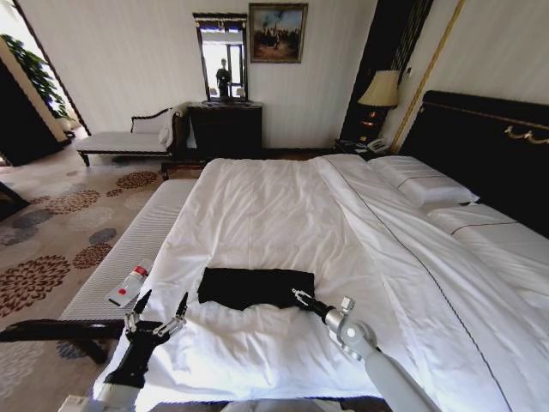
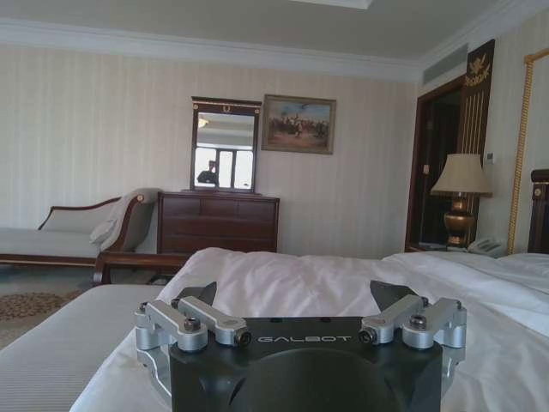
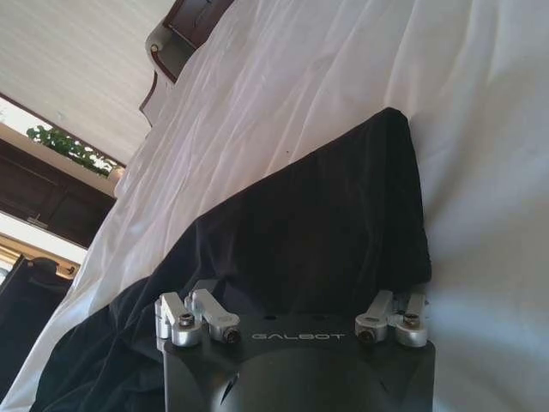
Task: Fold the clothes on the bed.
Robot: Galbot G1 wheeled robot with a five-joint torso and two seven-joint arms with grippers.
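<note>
Room: a hotel-style bedroom with striped pale walls, a dark dresser [image 1: 225,129] under a mirror [image 1: 221,56] at upper centre of the head view, a framed painting [image 1: 277,33] beside it, a chaise [image 1: 129,137] at upper left, and a lamp [image 1: 381,90] at upper right beside the dark headboard.

Surface: the bed [image 1: 283,215], dressed in a white duvet, is seen across the centre and right of the head view; a long pale upholstered bench [image 1: 129,249] is placed along its foot at lower left, with a small red-and-white object [image 1: 129,286] lying on it.

Item: the black T-shirt [image 1: 256,287] is recorded at lower centre of the head view, on the duvet near the foot edge of the bed. It is already gathered into a compact, roughly rectangular dark block; no lettering is shown, and the near edge is uneven with a notch.

Left claw [image 1: 159,311]: held at lower left, over the bed's corner and apart from the shirt, fingers spread wide and empty.

Right claw [image 1: 299,297]: placed at the shirt's right near corner, touching or just over the cloth. In the right wrist view the fabric [image 3: 326,232] is seen directly ahead of the fingers; whether cloth is pinched cannot be told.

Progress: folding is judged well advanced, with sleeves and body apparently folded in. A final fold or a tidying of the ragged near edge is judged possibly outstanding.
</note>
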